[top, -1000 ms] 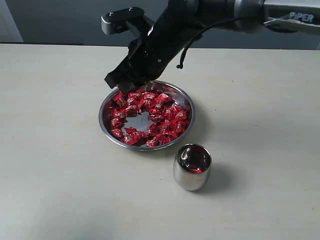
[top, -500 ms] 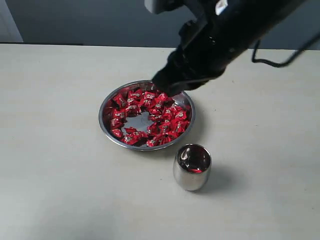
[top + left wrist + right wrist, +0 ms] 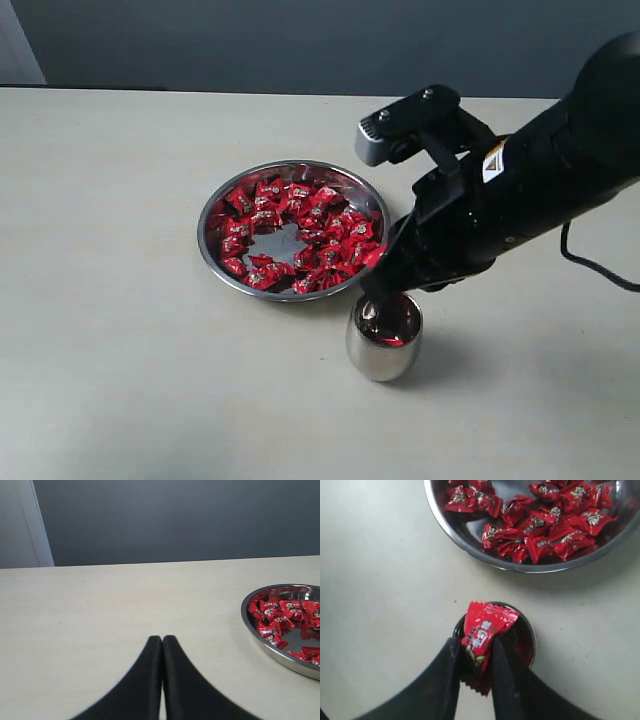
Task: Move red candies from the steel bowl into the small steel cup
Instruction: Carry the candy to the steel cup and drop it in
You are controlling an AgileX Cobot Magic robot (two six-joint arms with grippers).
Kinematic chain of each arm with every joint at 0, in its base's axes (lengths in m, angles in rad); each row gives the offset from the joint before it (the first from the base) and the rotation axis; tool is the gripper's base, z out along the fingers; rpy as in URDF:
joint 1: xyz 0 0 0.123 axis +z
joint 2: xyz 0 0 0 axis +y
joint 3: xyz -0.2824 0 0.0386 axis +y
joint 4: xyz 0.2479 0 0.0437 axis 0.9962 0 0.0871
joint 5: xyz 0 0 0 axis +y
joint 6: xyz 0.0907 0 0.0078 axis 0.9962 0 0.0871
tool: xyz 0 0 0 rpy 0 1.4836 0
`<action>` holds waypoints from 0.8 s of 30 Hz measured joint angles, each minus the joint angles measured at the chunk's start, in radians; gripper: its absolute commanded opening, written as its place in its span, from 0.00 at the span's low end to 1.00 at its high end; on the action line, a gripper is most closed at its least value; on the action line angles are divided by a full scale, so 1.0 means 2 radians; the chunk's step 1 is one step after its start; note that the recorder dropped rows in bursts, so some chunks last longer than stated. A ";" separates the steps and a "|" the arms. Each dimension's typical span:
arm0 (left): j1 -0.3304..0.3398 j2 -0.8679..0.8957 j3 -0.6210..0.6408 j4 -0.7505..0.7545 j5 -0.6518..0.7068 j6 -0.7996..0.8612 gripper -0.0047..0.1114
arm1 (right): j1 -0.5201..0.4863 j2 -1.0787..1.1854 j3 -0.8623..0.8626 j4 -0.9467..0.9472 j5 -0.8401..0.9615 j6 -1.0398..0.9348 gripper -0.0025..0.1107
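Candy (image 3: 487, 622) in a shiny red wrapper, pinched between the two black fingers of the right gripper (image 3: 474, 642), hangs directly over the mouth of the small steel cup (image 3: 526, 640). Its long axis runs along the fingers, with one end poking past the tips above the opening. The cup sits under the gripper rather than off to any side, so a plain release looks likely to drop the candy straight in. Something red already shows inside the cup. In the exterior view the cup stands upright at about five o'clock from the steel bowl (image 3: 203, 245), just beside its rim but apart from it. Red candies (image 3: 300, 235) ring the bowl's floor, leaving a bare patch near the middle. The right arm reaches in from three o'clock and is the nearer one. The left gripper (image 3: 162, 652) is closed on nothing, well above the pale tabletop (image 3: 120, 350), outside the exterior view.
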 measured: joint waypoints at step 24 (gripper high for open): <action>0.000 0.000 0.000 0.000 0.000 0.000 0.04 | 0.000 0.051 0.002 0.012 0.012 0.000 0.07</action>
